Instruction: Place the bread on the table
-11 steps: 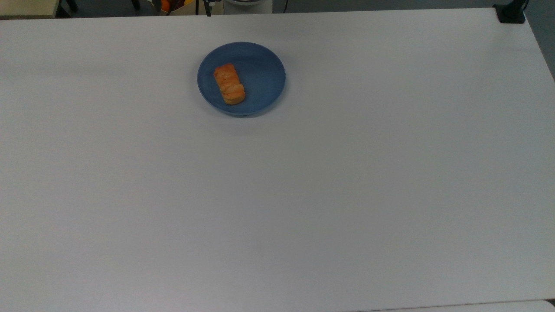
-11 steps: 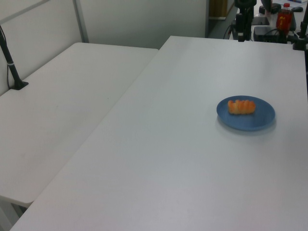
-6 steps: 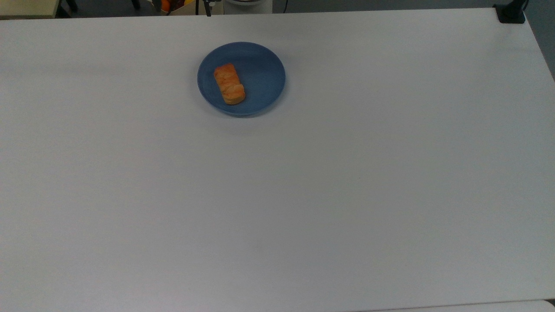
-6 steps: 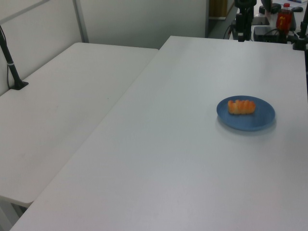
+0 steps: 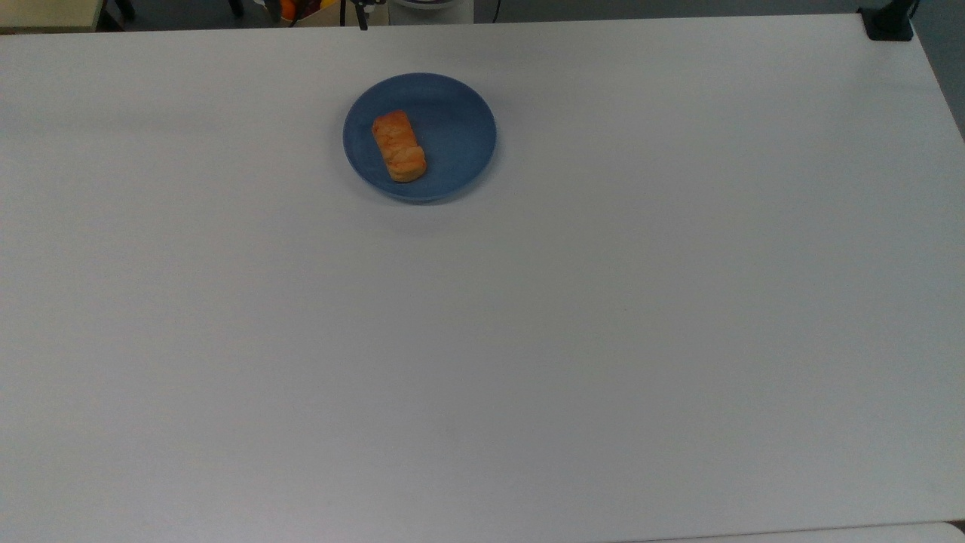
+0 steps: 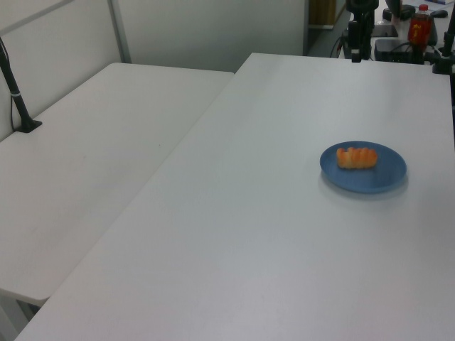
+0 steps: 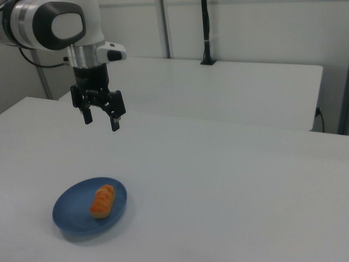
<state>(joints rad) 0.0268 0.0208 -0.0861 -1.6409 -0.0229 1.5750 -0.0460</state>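
Gripper (image 7: 101, 120) hanging high in the right view, fingers spread apart, nothing between them, well above the table (image 7: 229, 180). Bread (image 7: 102, 200) below and toward the camera in the right view, well apart from the fingertips. Lying on the blue plate (image 7: 71, 215), off-centre toward the top view's left half of the plate (image 5: 460, 136). Long axis of bread (image 5: 398, 146) near vertical in the top view, slightly tilted; crosswise in the left view (image 6: 357, 157). Likely needs descent toward the plate and jaws set across the short width. Not yet on the bare tabletop.
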